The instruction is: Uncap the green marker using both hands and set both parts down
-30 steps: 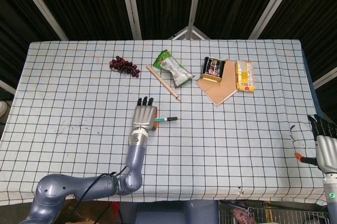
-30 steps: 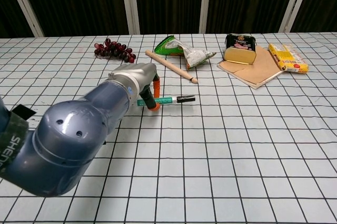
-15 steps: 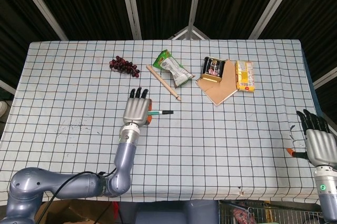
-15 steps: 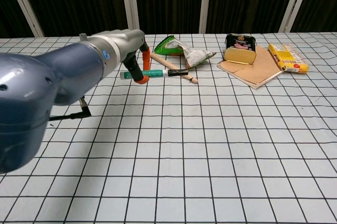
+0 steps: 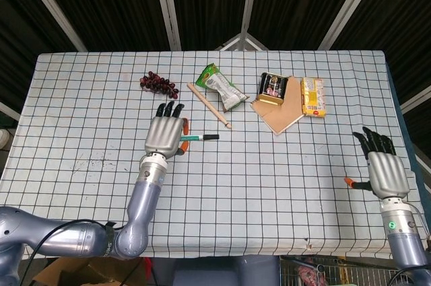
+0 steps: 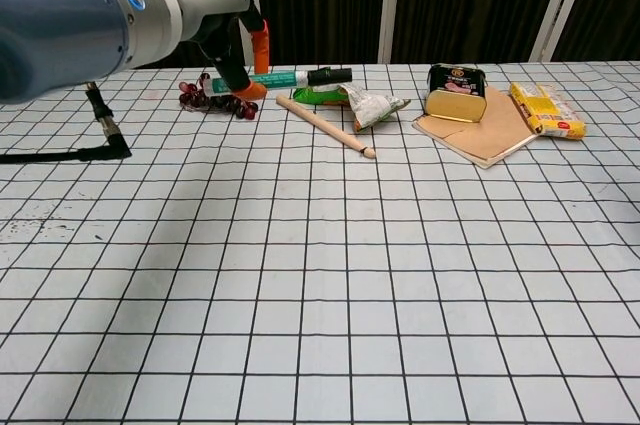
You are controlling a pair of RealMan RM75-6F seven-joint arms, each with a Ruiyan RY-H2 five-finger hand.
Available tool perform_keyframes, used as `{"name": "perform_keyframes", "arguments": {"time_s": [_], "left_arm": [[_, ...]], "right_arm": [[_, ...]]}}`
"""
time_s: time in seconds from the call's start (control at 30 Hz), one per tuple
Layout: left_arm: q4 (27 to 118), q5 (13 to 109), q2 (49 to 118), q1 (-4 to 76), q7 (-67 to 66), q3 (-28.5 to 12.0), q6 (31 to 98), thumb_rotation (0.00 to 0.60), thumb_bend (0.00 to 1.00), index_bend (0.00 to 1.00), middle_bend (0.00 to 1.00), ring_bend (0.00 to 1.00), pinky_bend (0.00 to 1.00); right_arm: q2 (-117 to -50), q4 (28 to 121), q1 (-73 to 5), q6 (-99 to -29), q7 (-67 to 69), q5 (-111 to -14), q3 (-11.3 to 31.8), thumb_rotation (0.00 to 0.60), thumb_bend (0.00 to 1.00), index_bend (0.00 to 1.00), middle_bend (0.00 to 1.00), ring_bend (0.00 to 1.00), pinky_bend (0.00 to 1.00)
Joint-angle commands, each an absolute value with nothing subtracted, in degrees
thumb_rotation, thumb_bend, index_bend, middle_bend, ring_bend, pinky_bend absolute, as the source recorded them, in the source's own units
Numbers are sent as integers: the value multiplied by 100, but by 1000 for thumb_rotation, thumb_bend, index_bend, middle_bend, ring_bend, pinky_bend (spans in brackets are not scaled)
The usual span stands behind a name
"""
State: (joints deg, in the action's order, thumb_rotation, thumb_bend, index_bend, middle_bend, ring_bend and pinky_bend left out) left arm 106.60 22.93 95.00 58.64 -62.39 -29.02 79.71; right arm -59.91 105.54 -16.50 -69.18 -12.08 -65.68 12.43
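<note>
The green marker [image 5: 197,138] [image 6: 280,78] with its black cap [image 6: 331,75] pointing to the right is held level above the table. My left hand [image 5: 163,138] [image 6: 225,30] grips its left end, thumb and index finger pinching the barrel. My right hand [image 5: 383,168] hovers at the table's right edge with its fingers spread and nothing in it; the chest view does not show it.
Along the far side of the checked tablecloth [image 5: 269,171] lie a grape bunch [image 5: 158,84], a wooden stick [image 5: 209,105], a green snack bag [image 5: 221,87], a tin [image 5: 273,87] on a cardboard piece [image 5: 279,114], and a yellow packet [image 5: 313,96].
My left hand has lifted the marker off the table and carried it up and to the left. My right hand has moved in over the table's right edge.
</note>
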Motion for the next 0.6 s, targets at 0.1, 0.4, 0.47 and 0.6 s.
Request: {"name": "perform_keyframes", "arguments": {"time_s": [0.1, 0.4, 0.47, 0.6], "left_arm": [[10702, 2315, 9463, 5993, -6163, -2900, 8003, 600, 643, 665, 96, 0, 0], [10520, 2272, 9528, 6154, -5897, -2817, 7928, 600, 643, 666, 96, 0, 0], [10473, 2273, 9547, 6190, -5843, -2807, 7915, 600, 643, 668, 98, 0, 0], [10428, 2238, 9584, 6274, -5775, -2820, 7919, 600, 643, 669, 99, 0, 0]], "right_arm": [[-5882, 11267, -2059, -6757, -1536, -6324, 1553, 600, 88, 150, 0, 0, 0], [-6048, 12140, -3072, -6332, -2270, -5175, 2060, 600, 88, 159, 0, 0, 0], [-6122, 12251, -3337, -6311, -2458, -4766, 2173, 600, 88, 180, 0, 0, 0], [-6376, 12298, -3914, -6437, -2947, -3988, 2331, 600, 88, 225, 0, 0, 0]]}}
